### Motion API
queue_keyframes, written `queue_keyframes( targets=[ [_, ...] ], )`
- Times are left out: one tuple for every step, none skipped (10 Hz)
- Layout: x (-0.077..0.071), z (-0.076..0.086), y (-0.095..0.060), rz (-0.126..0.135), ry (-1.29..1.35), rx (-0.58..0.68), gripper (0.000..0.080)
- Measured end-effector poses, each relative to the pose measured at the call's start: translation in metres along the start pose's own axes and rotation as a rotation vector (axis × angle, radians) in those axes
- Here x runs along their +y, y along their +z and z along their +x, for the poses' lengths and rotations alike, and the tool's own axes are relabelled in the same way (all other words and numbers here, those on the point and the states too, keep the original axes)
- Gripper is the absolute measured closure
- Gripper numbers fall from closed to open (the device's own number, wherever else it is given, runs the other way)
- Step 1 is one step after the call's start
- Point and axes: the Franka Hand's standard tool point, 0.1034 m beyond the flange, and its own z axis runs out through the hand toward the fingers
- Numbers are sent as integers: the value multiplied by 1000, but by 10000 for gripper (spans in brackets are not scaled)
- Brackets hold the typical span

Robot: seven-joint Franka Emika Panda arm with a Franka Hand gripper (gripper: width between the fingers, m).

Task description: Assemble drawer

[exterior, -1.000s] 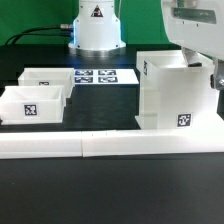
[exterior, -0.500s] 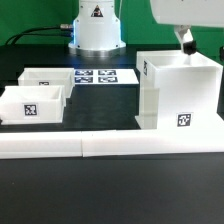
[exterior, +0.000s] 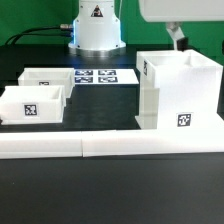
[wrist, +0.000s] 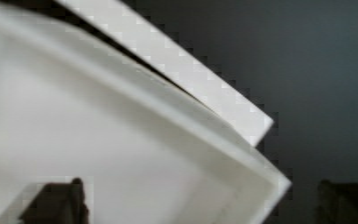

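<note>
The tall white housing [exterior: 180, 90] stands upright on the exterior view's right, with a tag on its front face. Two small open-topped trays [exterior: 30, 105] [exterior: 48, 78] sit side by side on the exterior view's left. My gripper [exterior: 178, 42] hangs above the housing's back top edge and touches nothing. In the wrist view the housing's white top [wrist: 140, 130] fills the left and lower part of the picture below my gripper [wrist: 202, 205]. The dark fingers [wrist: 55, 200] stand far apart, open and empty.
The marker board [exterior: 100, 76] lies flat between the trays and the housing. A long low white border wall [exterior: 110, 145] runs along the front. The robot's base [exterior: 95, 30] stands at the back, with black cables on the exterior view's left.
My gripper has risen off the housing's right side and moved up and toward the exterior view's left. The housing and trays have not moved.
</note>
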Motion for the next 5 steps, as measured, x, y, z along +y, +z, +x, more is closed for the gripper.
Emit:
queue_keyframes(
  targets=[
    [2,0,-3,-3,-115,3,150],
    [3,0,-1,-4,-176,2,150],
    [3,0,0,-5,-245,0,150],
    [3,0,0,-5,-301,0,150],
    [4,0,1,-6,-387,-1,150]
  ],
)
